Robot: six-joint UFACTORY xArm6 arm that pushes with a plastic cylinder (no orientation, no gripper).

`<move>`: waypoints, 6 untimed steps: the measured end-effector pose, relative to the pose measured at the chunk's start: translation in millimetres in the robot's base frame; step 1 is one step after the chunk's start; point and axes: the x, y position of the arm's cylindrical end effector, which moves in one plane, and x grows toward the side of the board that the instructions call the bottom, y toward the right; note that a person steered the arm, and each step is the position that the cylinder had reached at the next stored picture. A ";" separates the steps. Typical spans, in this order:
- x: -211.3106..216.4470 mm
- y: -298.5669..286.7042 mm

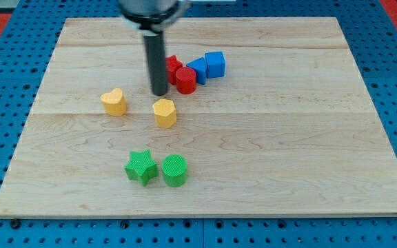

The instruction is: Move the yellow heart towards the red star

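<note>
The yellow heart [114, 102] lies left of the board's middle. The red star [174, 66] sits up and to its right, partly hidden behind my rod. My tip [159, 93] rests on the board between them, just left of the red cylinder [185, 80] and just above a second yellow block [165, 112], which looks like a hexagon. My tip is about a block's width to the right of the heart and apart from it.
Two blue blocks [198, 69] [215, 64] sit right of the red star, touching the red cluster. A green star [140, 167] and a green cylinder [175, 170] stand side by side near the view's bottom. The wooden board [322, 172] lies on a blue pegboard.
</note>
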 end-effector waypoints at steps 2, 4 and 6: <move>58.4 -81.6; 58.3 -165.8; 35.7 -47.7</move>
